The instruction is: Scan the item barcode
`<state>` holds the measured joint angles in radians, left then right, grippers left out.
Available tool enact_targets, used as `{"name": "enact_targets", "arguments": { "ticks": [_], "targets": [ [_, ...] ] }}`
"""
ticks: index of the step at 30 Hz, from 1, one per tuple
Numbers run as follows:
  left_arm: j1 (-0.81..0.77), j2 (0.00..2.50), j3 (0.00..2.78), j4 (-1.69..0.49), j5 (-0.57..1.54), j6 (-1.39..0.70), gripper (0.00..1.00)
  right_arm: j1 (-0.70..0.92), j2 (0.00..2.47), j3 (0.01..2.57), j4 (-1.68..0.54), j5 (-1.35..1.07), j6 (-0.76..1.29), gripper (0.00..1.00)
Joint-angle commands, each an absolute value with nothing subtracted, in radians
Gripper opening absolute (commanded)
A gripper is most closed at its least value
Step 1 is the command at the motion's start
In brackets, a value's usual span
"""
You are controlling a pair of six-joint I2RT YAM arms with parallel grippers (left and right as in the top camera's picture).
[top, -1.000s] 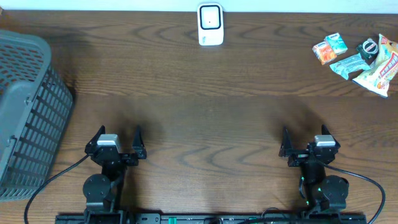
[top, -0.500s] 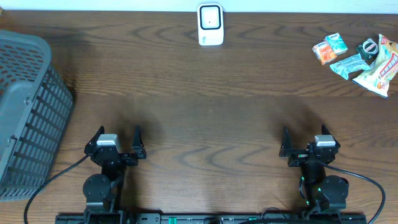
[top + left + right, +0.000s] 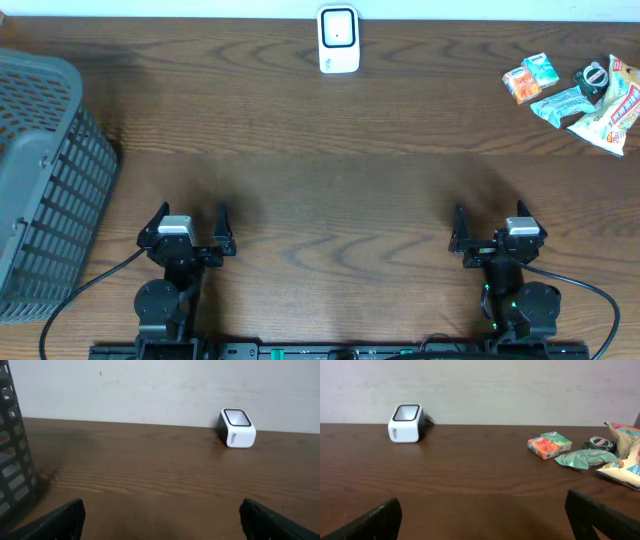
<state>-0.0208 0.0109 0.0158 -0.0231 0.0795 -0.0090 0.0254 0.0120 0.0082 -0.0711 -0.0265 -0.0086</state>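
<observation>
A white barcode scanner [image 3: 338, 40] stands at the table's far edge, centre; it also shows as the scanner [image 3: 237, 428] and scanner [image 3: 406, 423] in the wrist views. A cluster of items sits at the far right: an orange packet [image 3: 520, 85], a teal packet [image 3: 541, 68], a crumpled green wrapper [image 3: 560, 104], a dark round item [image 3: 591, 78] and a yellow snack bag [image 3: 612, 108]. My left gripper [image 3: 191, 217] is open near the front left. My right gripper [image 3: 492, 217] is open near the front right. Both hold nothing.
A grey slatted basket [image 3: 40, 180] stands at the left edge of the dark wooden table [image 3: 330, 190]; its wall [image 3: 12, 455] shows in the left wrist view. A pale wall runs behind the table.
</observation>
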Motion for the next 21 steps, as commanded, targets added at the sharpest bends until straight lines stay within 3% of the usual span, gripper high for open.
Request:
{"name": "enact_targets", "arguments": {
  "ticks": [1,21],
  "targets": [
    [-0.024,0.001,0.004,-0.068,0.093,0.007,0.97,0.020,0.007,0.006,-0.075,-0.026,-0.016,0.99],
    [-0.024,0.002,0.004,-0.067,0.086,0.007,0.98,0.020,0.007,0.006,-0.075,-0.026,-0.016,0.99]
  ]
}}
